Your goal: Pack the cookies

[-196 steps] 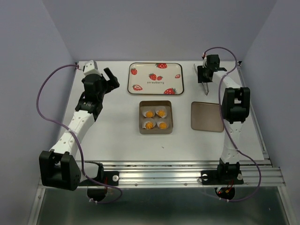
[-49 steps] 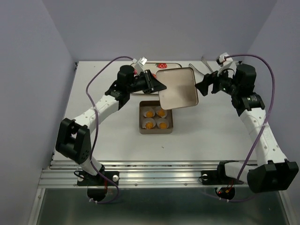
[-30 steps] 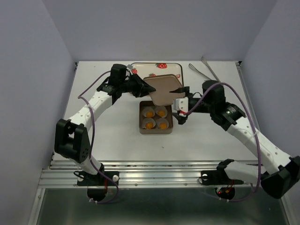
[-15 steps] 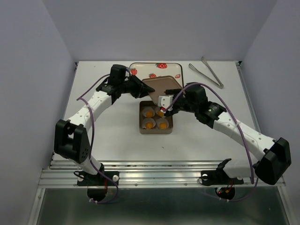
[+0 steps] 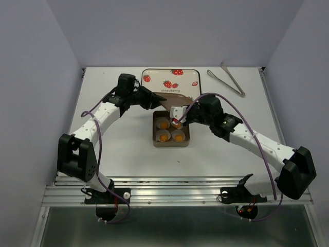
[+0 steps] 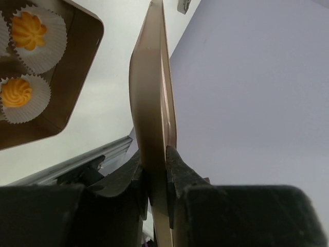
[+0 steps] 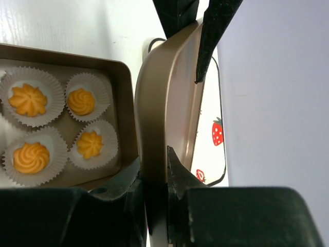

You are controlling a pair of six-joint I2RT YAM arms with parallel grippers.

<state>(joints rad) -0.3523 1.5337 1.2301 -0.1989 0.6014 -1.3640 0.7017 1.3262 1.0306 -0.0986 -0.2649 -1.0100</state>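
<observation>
Near the middle of the tabletop [image 5: 123, 154], holds a brown lid [image 7: 154, 113] on edge, tilted, over the far side of an open tin [image 5: 171, 144], using both pincers. Clamps the left pincer [image 6: 154, 164] on one rim of that lid from the left-edge side and the right pincer [image 7: 154, 164] on the opposite rim from the right-edge side, fingers tight against the metal on both. Cannot tell whether the lid's lower rim touches the tin. Shows the tin flat and uncovered, with the cookies [image 5: 171, 130] inside: four, orange-yellow, two by two, each seated in a white paper cup [image 7: 10, 82]. Shows also a strawberry-printed tray [image 5: 157, 74] behind the tin along the far edge, and metal tongs [image 5: 232, 78] toward the far right corner, well apart from both arms.
</observation>
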